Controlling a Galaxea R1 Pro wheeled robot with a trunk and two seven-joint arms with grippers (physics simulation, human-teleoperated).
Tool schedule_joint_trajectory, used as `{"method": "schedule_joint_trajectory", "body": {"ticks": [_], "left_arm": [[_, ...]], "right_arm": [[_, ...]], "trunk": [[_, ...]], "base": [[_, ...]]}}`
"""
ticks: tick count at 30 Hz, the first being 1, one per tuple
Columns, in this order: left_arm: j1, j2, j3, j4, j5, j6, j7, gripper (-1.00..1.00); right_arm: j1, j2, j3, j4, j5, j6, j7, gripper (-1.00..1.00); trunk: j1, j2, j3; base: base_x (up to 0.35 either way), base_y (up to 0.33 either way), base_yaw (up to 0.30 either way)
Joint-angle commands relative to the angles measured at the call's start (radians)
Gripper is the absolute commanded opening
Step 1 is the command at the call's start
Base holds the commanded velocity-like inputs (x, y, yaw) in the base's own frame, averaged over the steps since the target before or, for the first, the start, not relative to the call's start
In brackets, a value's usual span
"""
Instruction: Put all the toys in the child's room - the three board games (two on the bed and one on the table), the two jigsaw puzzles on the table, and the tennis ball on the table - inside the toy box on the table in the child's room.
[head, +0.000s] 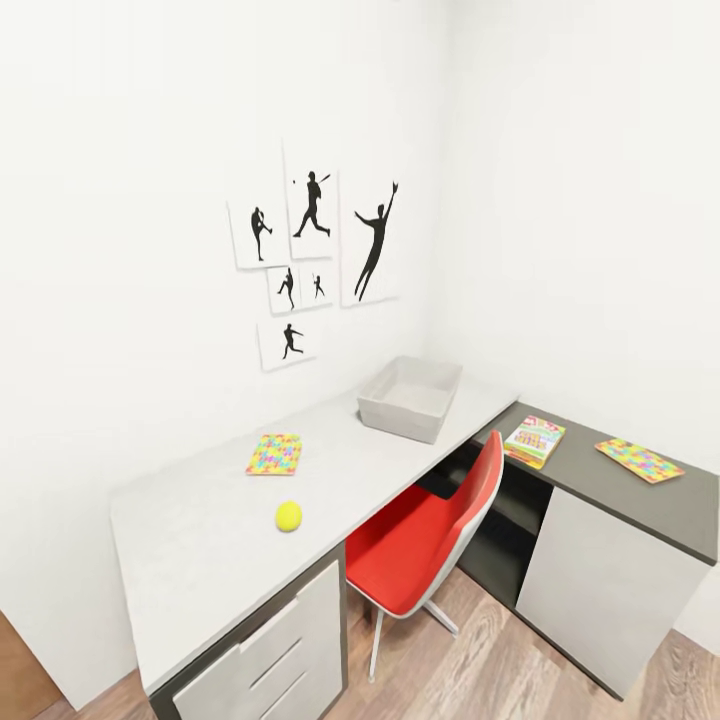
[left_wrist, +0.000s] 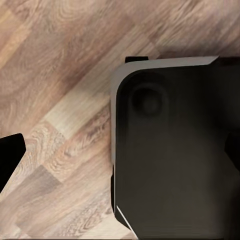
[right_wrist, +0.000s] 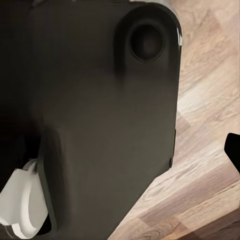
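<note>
Toy box (head: 410, 398) sits on the worktop (head: 200, 530) at the corner, looks empty. Relative to it: tennis ball (head: 289, 516) and one jigsaw puzzle (head: 274, 454) well toward the drawers, board game (head: 534, 440) and second puzzle (head: 640, 460) on the dark wing. Red chair (head: 430, 540) blocks approach, so base collision is a risk. Ball could roll if nudged. Claw state on both arms: cannot tell.

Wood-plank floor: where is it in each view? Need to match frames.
Head view: wood-plank floor along the bottom, under the red chair.
Left wrist view: floor beside a dark rounded panel.
Right wrist view: floor beside a similar dark panel.
Shared landmark: the plank grain; the panels' round recess links both wrist views.
</note>
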Motion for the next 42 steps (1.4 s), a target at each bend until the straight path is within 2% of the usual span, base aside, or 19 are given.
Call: {"method": "schedule_joint_trajectory", "body": {"ticks": [1,18,21,30,34,42], "left_arm": [[0.0,0.0,-0.001,0.0,-0.001,-0.001,0.003,1.0],[0.0,-0.001,-0.003,-0.004,-0.004,-0.009,-0.004,1.0],[0.0,-0.001,-0.021,-0.004,-0.005,-0.008,-0.005,1.0],[0.0,-0.001,-0.119,-0.004,-0.005,-0.008,-0.006,1.0],[0.0,-0.001,-0.137,-0.004,-0.005,-0.008,-0.006,1.0],[0.0,-0.001,-0.144,-0.004,-0.005,-0.009,-0.006,1.0]], "right_arm": [[0.0,0.001,-0.001,0.0,-0.001,-0.008,0.0,1.0],[0.0,0.012,-0.001,0.0,-0.003,-0.071,0.006,1.0],[0.0,0.008,-0.004,0.0,-0.004,-0.073,0.006,1.0],[0.0,0.009,-0.01,0.0,-0.005,-0.076,0.006,1.0],[0.0,0.009,-0.01,0.0,-0.006,-0.078,0.006,1.0],[0.0,0.009,-0.01,0.0,-0.006,-0.08,0.005,1.0]], "trunk": [[-0.004,0.007,0.002],[-0.069,0.126,0.056],[-0.081,0.147,0.065],[-0.115,0.21,0.093],[-0.13,0.238,0.106],[-0.161,0.294,0.131]], "base": [[0.0,0.0,0.0],[0.0,0.0,0.0],[0.0,0.0,0.0],[0.0,0.0,-0.11],[0.0,0.0,-0.257],[0.0,0.0,-0.276]]}}
